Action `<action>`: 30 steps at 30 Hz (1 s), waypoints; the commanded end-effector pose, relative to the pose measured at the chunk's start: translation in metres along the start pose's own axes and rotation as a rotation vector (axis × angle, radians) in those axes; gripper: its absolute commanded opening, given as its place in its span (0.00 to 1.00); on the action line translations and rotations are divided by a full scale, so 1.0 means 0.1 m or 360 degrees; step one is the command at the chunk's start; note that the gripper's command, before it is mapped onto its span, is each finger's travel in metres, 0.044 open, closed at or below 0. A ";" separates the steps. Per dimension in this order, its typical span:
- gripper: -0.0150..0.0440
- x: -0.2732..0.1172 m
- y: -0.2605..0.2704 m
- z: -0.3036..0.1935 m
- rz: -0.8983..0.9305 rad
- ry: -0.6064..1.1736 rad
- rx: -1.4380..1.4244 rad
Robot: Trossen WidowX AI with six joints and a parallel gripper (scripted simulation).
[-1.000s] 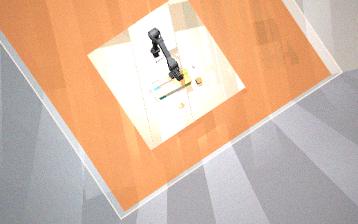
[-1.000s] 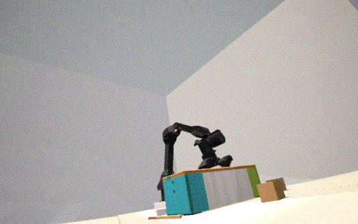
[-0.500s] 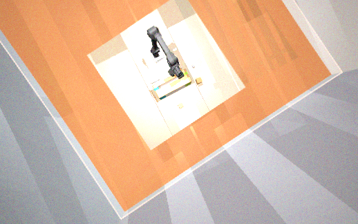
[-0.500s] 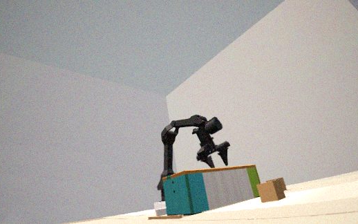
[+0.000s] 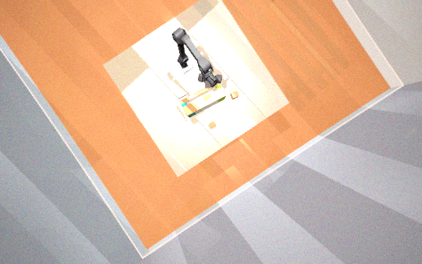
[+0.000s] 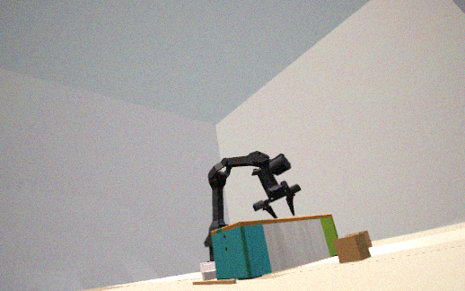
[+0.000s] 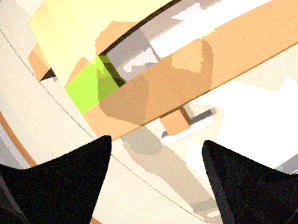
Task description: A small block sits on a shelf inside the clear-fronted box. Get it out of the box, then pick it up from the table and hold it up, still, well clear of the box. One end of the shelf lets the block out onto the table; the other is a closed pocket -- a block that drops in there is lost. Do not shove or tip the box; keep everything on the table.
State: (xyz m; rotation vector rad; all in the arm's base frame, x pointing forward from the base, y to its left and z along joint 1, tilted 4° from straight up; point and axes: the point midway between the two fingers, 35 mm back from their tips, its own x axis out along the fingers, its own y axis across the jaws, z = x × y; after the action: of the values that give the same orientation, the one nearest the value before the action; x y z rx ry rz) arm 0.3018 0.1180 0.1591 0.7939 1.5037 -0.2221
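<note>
The box [image 5: 195, 108] [image 6: 294, 244] [image 7: 240, 47] stands upright, with an orange top, a teal end and a green end. My gripper [image 6: 285, 216] [image 7: 158, 145] is open, with nothing visible between its fingers. It hangs above the box's rear long edge, nearer the green end [image 6: 329, 235] [image 7: 91, 89]. A small orange piece [image 7: 175, 121] shows just past the orange top's near edge in the wrist view; I cannot tell whether it is the block. No block can be made out through the pale front panel in the exterior view.
A brown cube [image 5: 234, 94] [image 6: 352, 248] stands off the green end. Another brown cube [image 5: 212, 125] stands in front of the box. A thin wooden strip [image 6: 214, 282] lies near the teal end [image 6: 231, 253]. The arm reaches in from behind the box.
</note>
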 end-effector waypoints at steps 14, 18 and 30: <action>0.74 0.01 0.02 -0.26 -0.0365 -0.0182 -0.2977; 0.74 0.00 0.02 -0.30 -0.0466 -0.0174 -0.3426; 0.74 -0.02 0.04 -0.41 -0.0830 -0.0027 -0.4726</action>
State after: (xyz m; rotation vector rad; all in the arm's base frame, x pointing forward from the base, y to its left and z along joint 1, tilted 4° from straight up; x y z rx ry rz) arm 0.2801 0.1399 0.1652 -1.0995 0.9324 1.0195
